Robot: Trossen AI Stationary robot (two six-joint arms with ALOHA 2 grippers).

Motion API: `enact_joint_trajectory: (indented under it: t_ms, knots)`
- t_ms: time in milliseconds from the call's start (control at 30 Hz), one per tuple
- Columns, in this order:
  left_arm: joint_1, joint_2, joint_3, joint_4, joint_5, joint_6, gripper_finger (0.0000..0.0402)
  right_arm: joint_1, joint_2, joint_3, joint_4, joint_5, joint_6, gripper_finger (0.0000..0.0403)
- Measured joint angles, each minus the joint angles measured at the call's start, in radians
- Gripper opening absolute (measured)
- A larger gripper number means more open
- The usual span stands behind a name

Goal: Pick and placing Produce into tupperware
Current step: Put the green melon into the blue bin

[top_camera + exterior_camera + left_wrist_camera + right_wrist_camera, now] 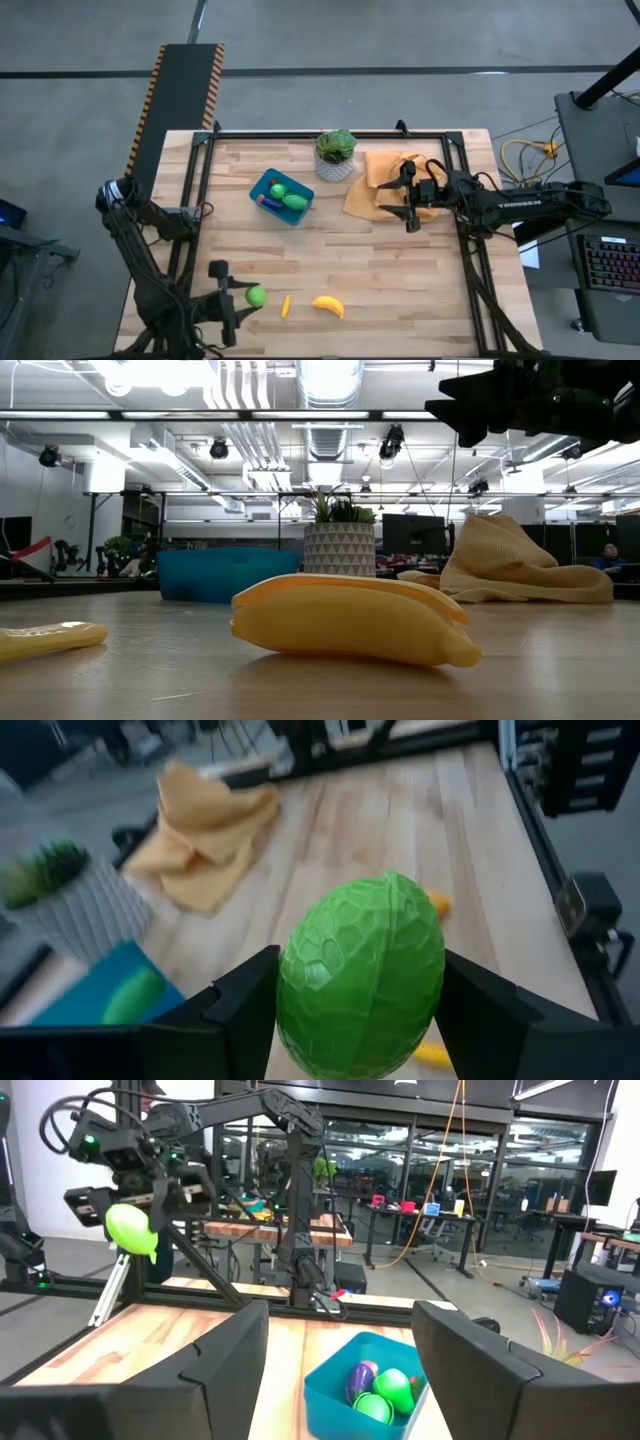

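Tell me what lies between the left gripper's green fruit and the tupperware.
Only bare tabletop: the high view shows nothing between the green fruit in the left gripper and the tupperware.

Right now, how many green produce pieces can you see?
3: one green piece in the left gripper, two green pieces inside the blue tupperware. More may be hidden there.
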Motion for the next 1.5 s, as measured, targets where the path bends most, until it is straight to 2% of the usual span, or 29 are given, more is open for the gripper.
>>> enact_joint_trajectory:
  t_ms: [200, 433, 700, 800, 933, 1100, 1233, 1500]
  knots:
    - [0.028, -0.004, -0.003, 0.182, -0.020, 0.210, 0.0208, 0.000, 0.000, 0.000, 0.000, 0.000, 0.019, 0.0243]
    - [0.055, -0.004, -0.003, 0.473, 0.028, 0.504, 0.0208, 0.000, 0.000, 0.000, -0.001, 0.000, 0.027, 0.0241]
    - [0.112, -0.011, -0.004, 0.670, 0.167, 0.778, 0.0208, 0.000, 0.000, 0.000, -0.010, -0.001, 0.064, 0.0238]
    - [0.154, -0.012, -0.010, 0.673, 0.192, 0.830, 0.0208, 0.000, 0.000, 0.000, -0.049, -0.002, 0.136, 0.0238]
    - [0.224, -0.035, -0.034, 0.676, 0.256, 0.878, 0.0208, 0.000, 0.000, 0.000, -0.052, -0.001, 0.127, 0.0243]
    - [0.329, -0.113, -0.133, 0.726, 0.360, 0.891, 0.0208, 0.000, 0.000, 0.000, -0.056, -0.001, 0.129, 0.0242]
    - [0.396, -0.216, -0.246, 0.814, 0.395, 0.938, 0.0208, 0.000, 0.000, 0.000, -0.055, -0.001, 0.115, 0.0238]
    - [0.570, -0.471, -0.454, 0.841, 0.452, 0.978, 0.0208, 0.000, 0.000, 0.000, -0.047, -0.001, 0.043, 0.0244]
